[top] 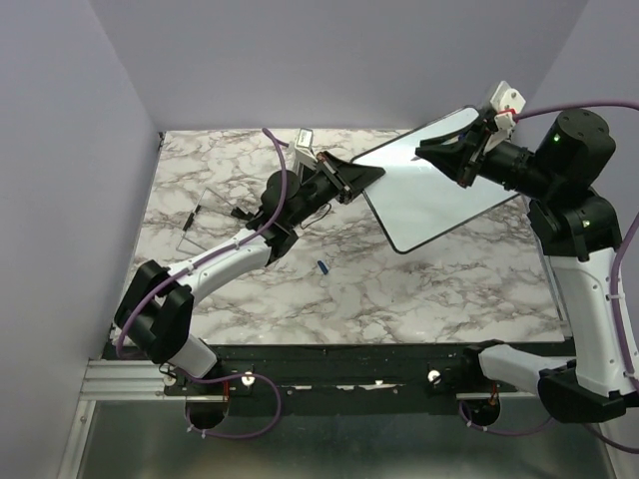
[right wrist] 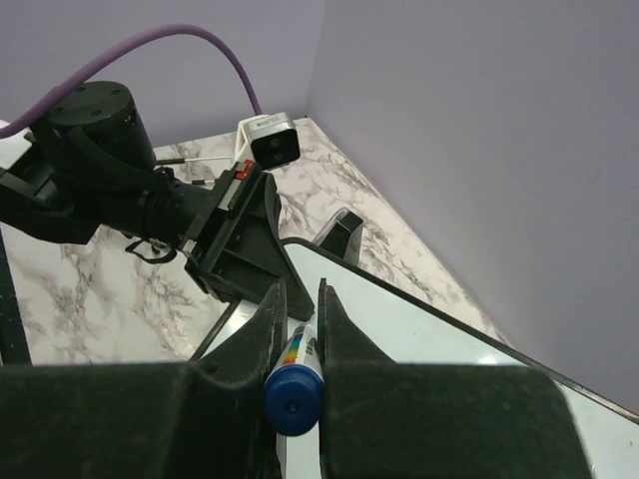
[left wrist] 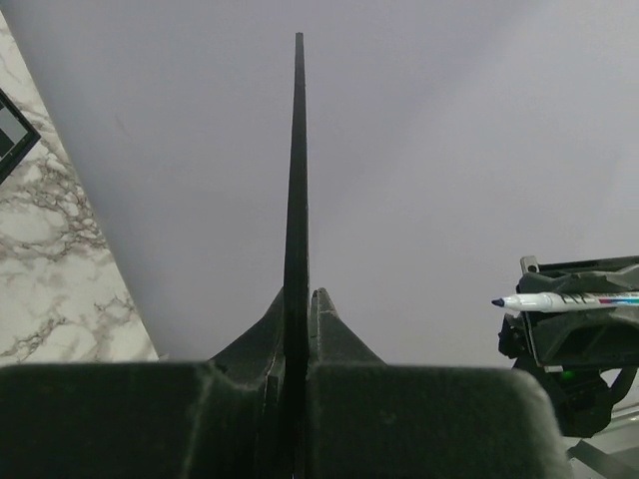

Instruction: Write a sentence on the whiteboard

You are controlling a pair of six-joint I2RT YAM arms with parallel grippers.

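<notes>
Whiteboard [top: 439, 190] hangs tilted above the marble surface [top: 419, 289], one rim pinched tight in your left fingers [top: 351, 176]; no writing shows on it. Your right fingers [right wrist: 337, 324] are clamped around the marker [right wrist: 295, 384], its tip aimed at the board's face but apart from it. Held by one edge only, the board may pivot or slip when you press the tip in, and strokes would skid. Its far corner sits near the back wall [top: 329, 60], and your right arm crowds the side wall; open room lies toward the middle of the surface.

From the left wrist, the whiteboard [left wrist: 296, 200] shows only its edge.
</notes>
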